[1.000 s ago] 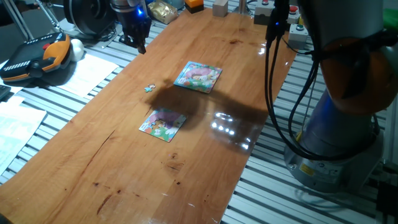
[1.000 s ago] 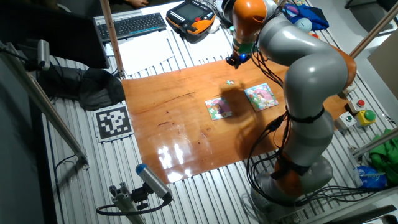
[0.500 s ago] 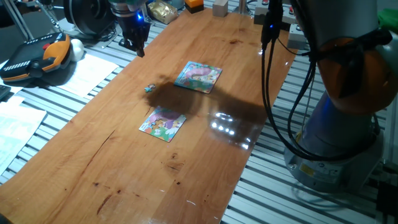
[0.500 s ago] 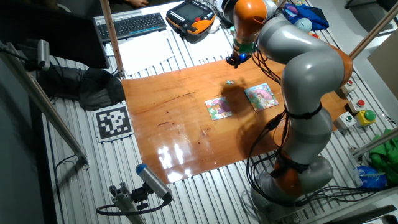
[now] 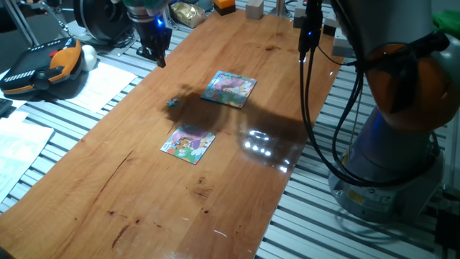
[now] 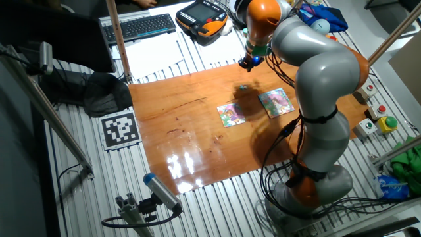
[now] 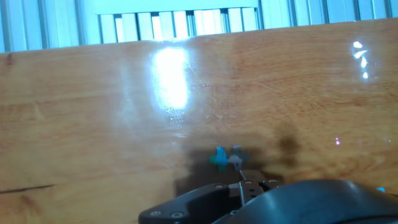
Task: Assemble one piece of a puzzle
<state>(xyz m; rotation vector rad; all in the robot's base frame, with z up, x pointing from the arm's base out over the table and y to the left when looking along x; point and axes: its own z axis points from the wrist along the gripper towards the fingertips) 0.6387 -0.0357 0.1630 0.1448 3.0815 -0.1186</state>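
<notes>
The piece (image 5: 172,102) lies loose on the wooden table (image 5: 237,180), apart from the puzzle (image 5: 188,144). Over the last second the gripper (image 5: 154,52) has drifted slightly left, still high above it, so pickup hasn't begun; its fingers are closed. No legible writing

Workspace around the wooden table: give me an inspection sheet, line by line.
Surface: wooden table, glossy, light glare.
Job's things: the piece lies loose on the wood; the puzzle lies flat nearby.
Clutter: second square puzzle further along the table.
Grippers: gripper raised above the table's edge, beyond the piece, holding nothing visible; jaws closed.
Cables: black cables hang from the arm.
Surroundings: teach pendant, papers, keyboard.
</notes>
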